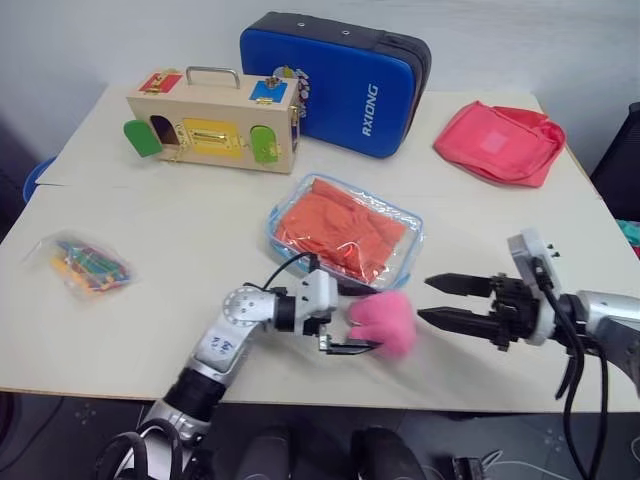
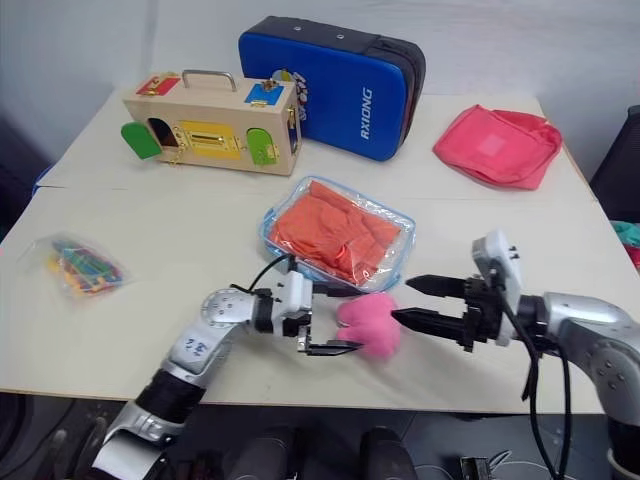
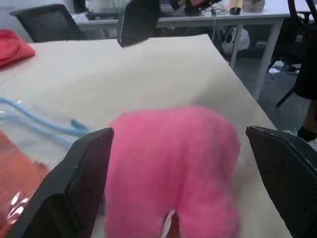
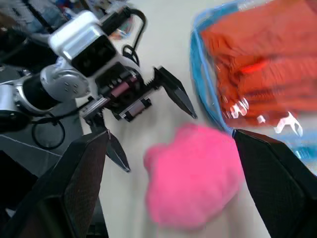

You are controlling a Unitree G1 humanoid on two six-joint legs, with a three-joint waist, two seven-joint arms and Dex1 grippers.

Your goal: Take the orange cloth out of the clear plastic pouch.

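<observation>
Lying in the clear plastic pouch, orange cloth sits beyond both open grippers.

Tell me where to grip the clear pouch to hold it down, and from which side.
Grip the clear plastic pouch at its near corner, by the blue zipper edging, coming in from the robot's side. It lies flat, the orange cloth fills its middle, and the pink plush lump crowds the near right edge.

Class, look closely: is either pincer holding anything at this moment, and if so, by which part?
Nothing is held. Both the left pincer and the right pincer stand open on either side of the pink plush lump on the table.
</observation>
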